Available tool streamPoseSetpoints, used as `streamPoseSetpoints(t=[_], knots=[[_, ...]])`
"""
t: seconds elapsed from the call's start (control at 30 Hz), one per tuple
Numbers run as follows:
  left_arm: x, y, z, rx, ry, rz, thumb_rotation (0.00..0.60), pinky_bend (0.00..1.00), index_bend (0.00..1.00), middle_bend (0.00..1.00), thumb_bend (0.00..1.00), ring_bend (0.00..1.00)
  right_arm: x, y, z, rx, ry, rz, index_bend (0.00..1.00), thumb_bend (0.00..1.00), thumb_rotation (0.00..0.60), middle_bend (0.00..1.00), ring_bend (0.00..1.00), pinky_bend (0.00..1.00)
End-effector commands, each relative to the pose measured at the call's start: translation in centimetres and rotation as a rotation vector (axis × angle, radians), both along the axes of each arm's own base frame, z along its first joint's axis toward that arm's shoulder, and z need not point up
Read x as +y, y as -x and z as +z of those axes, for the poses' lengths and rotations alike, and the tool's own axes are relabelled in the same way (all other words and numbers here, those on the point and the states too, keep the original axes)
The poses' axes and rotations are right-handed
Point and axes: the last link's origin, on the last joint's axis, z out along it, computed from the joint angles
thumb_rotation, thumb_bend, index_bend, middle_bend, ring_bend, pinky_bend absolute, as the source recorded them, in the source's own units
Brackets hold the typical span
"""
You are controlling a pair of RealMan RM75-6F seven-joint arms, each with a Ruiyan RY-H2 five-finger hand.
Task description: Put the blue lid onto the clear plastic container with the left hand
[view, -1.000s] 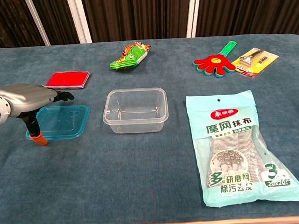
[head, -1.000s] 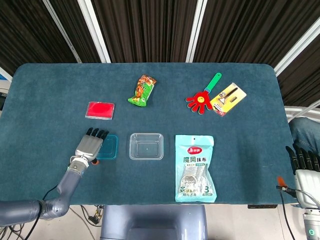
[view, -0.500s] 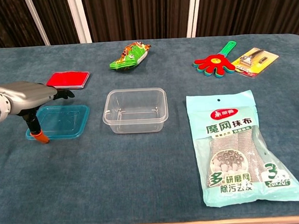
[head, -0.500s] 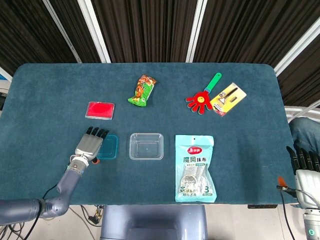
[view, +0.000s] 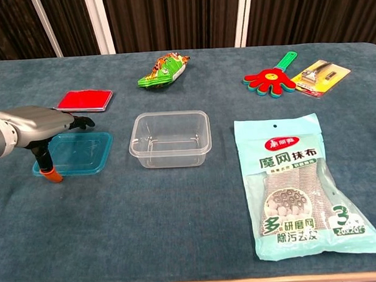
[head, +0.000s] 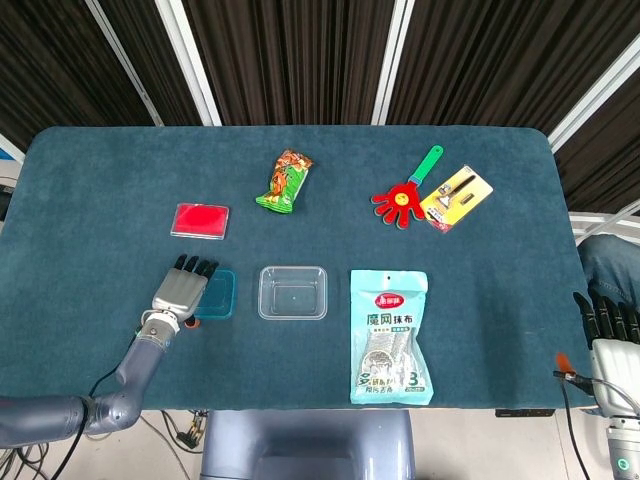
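Left hand point(head: 179, 292) palm down over the left part of the blue lid point(head: 217, 297), fingers stretched forward and slightly apart, thumb pointing down with its orange tip near the lid's front left corner in the chest view point(view: 51, 177); holding nothing, and contact between fingers and lid impossible to tell. Blue lid point(view: 76, 153) flat on the teal worktop point(head: 100, 180), just left of the clear plastic container point(head: 293, 292) and apart from it. Container point(view: 170, 139) upright and open. Behind the lid, a flat red packet point(head: 200, 220), partly hidden by the fingers in the chest view point(view: 86, 99). Farther back, near the middle, a green and orange snack bag point(head: 285, 182). Toward the back right, a red hand-shaped clapper point(head: 402, 199) with a green handle, touching a yellow carded tool pack point(head: 456, 198). Right of the container, a large pale green cleaning cloth packet point(head: 391, 336) lying flat, reaching the front edge. Right hand point(head: 607, 322) low at the far right of the head view, off the worktop, fingers straight, pointing up and close side by side, nothing in them; out of the chest view
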Motion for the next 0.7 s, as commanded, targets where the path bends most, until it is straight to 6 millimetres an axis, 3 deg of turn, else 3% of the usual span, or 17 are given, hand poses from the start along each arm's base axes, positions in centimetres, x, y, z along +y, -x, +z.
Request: streamPoseSetpoints(t=[0.03, 0.7], knots=[[0.01, 0.02, -0.15, 0.003, 0.003, -0.002, 0.600, 0.03, 0.01, 0.09, 0.04, 0.00, -0.01, 0.00, 0.01, -0.001, 0.001, -0.001, 0.00, 0.34, 0.600, 0.01, 0.00, 0.00], [-0.03, 0.31, -0.57, 0.006, 0.002, -0.007, 0.600, 0.03, 0.03, 0.17, 0.05, 0.01, -0.01, 0.02, -0.01, -0.005, 0.003, -0.002, 0.00, 0.34, 0.600, 0.01, 0.00, 0.00]])
